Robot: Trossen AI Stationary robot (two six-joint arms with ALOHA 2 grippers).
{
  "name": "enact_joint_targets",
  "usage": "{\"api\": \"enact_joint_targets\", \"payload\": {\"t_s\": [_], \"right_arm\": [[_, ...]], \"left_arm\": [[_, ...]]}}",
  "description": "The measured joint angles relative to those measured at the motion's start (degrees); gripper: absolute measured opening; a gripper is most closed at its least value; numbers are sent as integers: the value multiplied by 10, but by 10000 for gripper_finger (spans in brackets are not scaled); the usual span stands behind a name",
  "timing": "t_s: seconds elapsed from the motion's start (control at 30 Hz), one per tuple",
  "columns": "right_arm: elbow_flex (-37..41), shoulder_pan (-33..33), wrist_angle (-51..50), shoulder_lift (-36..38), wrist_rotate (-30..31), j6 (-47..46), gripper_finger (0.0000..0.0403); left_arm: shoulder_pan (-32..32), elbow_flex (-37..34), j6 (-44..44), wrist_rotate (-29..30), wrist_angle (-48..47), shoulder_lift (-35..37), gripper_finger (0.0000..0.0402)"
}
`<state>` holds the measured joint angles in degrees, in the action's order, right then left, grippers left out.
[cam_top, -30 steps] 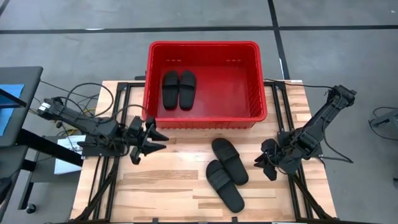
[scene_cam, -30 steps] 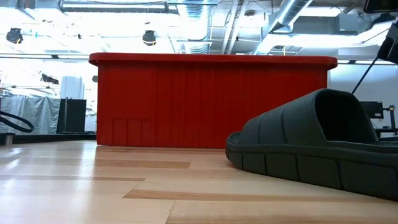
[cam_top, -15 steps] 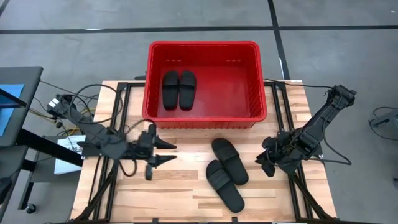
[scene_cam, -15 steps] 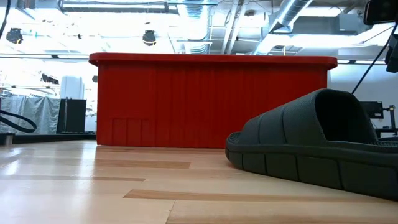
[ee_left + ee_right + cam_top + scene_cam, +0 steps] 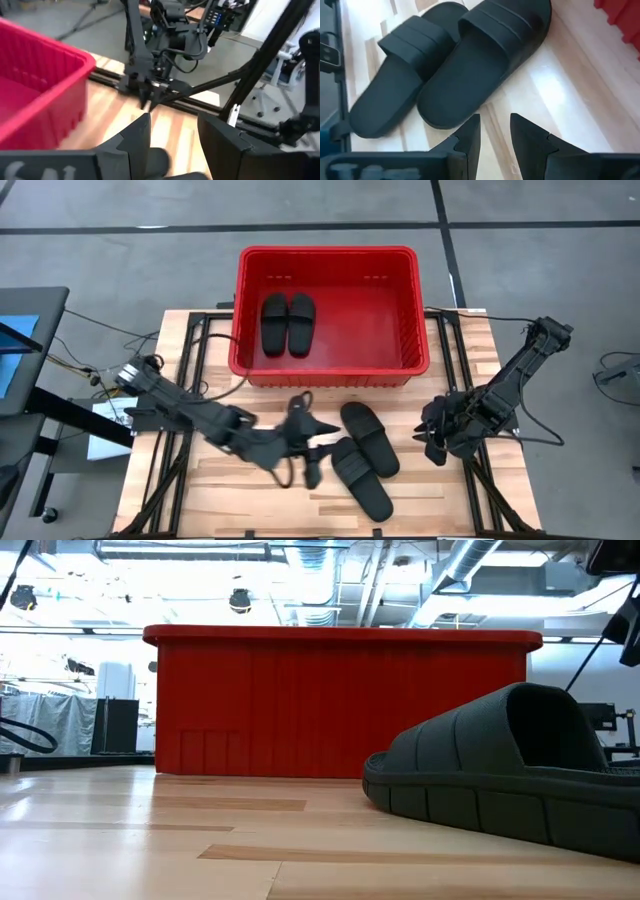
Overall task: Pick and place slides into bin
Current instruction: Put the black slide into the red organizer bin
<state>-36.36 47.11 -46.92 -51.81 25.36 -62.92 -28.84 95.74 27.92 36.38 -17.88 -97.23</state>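
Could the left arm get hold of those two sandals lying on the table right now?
Probably yes. The left gripper, fingers apart, is high above the table near the two sandals, with nothing between. The right gripper waits on the other side.

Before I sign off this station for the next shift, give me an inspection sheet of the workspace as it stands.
Surface: wooden table, bare planks on a black frame.
Job's things: red bin at the table's far edge holds two slides side by side; two more slides lie on the table in front of it, overlapping.
Clutter: nothing seen.
Grippers: left gripper open, high above the table near the slides, holding nothing; right gripper open, waiting at the table's right side, empty.
Cables: loose loops along the left arm; one wire runs behind the right arm.
Surroundings: grey floor; a chair's wheeled base at the right edge.
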Motion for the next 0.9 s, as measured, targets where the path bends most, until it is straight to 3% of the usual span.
{"api": "enact_joint_targets", "payload": {"t_s": [0.17,0.37,0.77,0.9], "right_arm": [[0,0,-36,0,-2,7,98],[0,0,-96,0,-18,19,98],[0,0,-116,0,-30,21,98],[0,1,-118,0,-30,21,98]], "left_arm": [[15,104,69,-45,-83,-81,154],[15,179,162,-54,-162,-148,154],[14,189,293,-113,-159,-202,154],[14,188,329,-117,-211,-207,151]]}}
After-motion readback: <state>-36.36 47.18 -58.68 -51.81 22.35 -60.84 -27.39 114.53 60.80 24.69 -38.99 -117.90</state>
